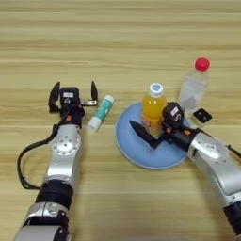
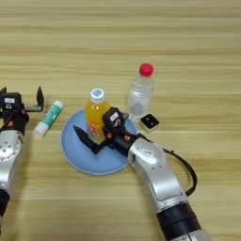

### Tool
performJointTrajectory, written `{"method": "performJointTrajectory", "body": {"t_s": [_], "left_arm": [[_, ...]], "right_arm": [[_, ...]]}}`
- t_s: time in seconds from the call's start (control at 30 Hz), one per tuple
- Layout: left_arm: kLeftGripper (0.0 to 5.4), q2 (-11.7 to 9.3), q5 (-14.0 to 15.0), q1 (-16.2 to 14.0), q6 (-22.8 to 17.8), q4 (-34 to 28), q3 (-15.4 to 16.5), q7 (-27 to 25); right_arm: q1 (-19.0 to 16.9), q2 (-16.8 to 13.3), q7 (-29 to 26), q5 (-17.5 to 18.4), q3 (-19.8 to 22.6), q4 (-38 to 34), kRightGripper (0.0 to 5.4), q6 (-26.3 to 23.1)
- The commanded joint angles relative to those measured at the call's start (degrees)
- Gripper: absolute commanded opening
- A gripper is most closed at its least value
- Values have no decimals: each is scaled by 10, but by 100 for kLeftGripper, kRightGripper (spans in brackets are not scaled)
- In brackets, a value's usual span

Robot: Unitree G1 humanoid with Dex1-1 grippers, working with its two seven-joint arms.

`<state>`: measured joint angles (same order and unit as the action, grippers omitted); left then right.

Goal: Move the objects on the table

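Fingers (image 1: 141, 131) of the right gripper (image 1: 153, 128) are spread around the base of the orange-juice bottle (image 1: 153, 109): one black finger lies low across the plate on the bottle's left, while the other is hidden behind it, so whether they actually pinch it I cannot tell. That bottle stands upright on a round blue plate (image 1: 141, 153) at centre frame, white cap up. Just upper right of the plate, on the bare bench (image 1: 117, 37), stands the taller clear bottle (image 1: 193, 89) with a red cap, and a small black square object (image 1: 202, 116) lies beside its foot.

Both bottles are narrow, smooth plastic cylinders, light and easily toppled; a sideways nudge at the juice bottle's base could tip it, and a swing of the wrist could knock the clear one. The plate looks slick and might slide.

At left of frame the left gripper (image 1: 75, 96) rests with fingers wide apart and empty, near a white-and-green tube (image 1: 101, 113).
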<state>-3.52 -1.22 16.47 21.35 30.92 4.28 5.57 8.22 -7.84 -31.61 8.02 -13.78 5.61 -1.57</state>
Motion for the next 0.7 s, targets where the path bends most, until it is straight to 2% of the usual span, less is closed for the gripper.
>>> {"method": "performJointTrajectory", "body": {"t_s": [0.03,0.47,0.57,0.7], "left_arm": [[540,-1,-4,3,5,5,1,1],[540,-1,-5,4,8,8,1,1],[540,-1,-5,5,8,9,0,1],[540,0,-6,5,9,9,0,3]], "right_arm": [[9,12,3,-7,-4,20,516,16],[17,19,12,-13,5,53,371,45],[21,20,18,-14,11,62,346,52],[18,17,19,-14,15,41,344,60]]}}
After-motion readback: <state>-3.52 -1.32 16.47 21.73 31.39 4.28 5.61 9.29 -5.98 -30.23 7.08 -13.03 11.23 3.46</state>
